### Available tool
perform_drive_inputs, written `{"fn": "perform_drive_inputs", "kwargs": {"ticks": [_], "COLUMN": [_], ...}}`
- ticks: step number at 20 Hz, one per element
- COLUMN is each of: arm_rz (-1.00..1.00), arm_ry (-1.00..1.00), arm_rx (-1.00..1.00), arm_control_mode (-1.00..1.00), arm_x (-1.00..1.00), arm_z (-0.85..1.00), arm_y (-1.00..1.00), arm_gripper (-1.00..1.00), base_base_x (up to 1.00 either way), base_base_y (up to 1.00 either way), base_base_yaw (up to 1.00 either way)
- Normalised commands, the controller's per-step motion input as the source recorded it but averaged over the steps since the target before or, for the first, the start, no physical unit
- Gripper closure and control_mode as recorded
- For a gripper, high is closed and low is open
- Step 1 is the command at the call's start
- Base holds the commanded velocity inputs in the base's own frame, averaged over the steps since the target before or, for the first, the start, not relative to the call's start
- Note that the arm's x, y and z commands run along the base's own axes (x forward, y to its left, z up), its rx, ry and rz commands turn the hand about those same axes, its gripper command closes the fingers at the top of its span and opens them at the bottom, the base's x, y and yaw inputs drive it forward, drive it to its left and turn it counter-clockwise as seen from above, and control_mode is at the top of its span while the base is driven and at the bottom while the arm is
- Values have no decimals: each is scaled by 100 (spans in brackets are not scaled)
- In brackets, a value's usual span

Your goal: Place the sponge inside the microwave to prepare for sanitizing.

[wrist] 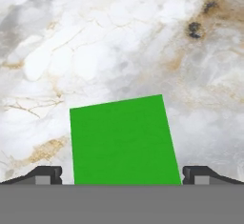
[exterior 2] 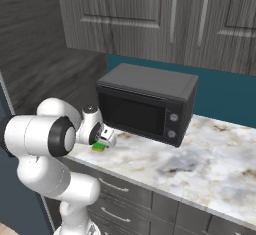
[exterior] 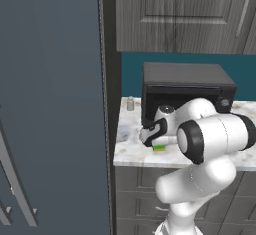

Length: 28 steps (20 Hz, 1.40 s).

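Note:
The sponge (exterior: 159,148) (exterior 2: 98,147) (wrist: 124,139) is a flat green piece lying on the marble counter (exterior 2: 200,159) near its front left corner. My gripper (exterior: 154,140) (exterior 2: 106,138) (wrist: 122,174) points down right over it, open. In the hand view one dark fingertip (wrist: 47,173) stands to either side of the sponge, neither touching it. The microwave is in view.
The small black countertop microwave with two knobs (exterior: 185,86) (exterior 2: 147,104) stands just behind the sponge, door shut. A small grey shaker (exterior: 130,103) sits at the counter's back left. A tall dark panel (exterior: 50,104) bounds the left. Wood cabinets (exterior 2: 150,19) hang above.

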Motion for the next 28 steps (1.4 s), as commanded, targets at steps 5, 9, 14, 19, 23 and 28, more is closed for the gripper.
{"fn": "perform_drive_inputs", "kwargs": {"ticks": [5,9,14,19,23,28], "arm_rz": [0,2,1,0,0,0], "arm_ry": [0,0,-1,0,0,7], "arm_rx": [0,3,1,-2,0,0], "arm_control_mode": [-100,-100,-100,-100,-100,-100], "arm_x": [6,0,0,0,-4,-27], "arm_z": [-6,-13,-3,22,91,100], "arm_y": [0,0,0,0,0,0], "arm_gripper": [-100,100,100,100,100,100], "base_base_x": [0,0,0,0,0,0], "base_base_y": [0,0,0,0,0,0], "base_base_yaw": [0,0,0,0,0,0]}}
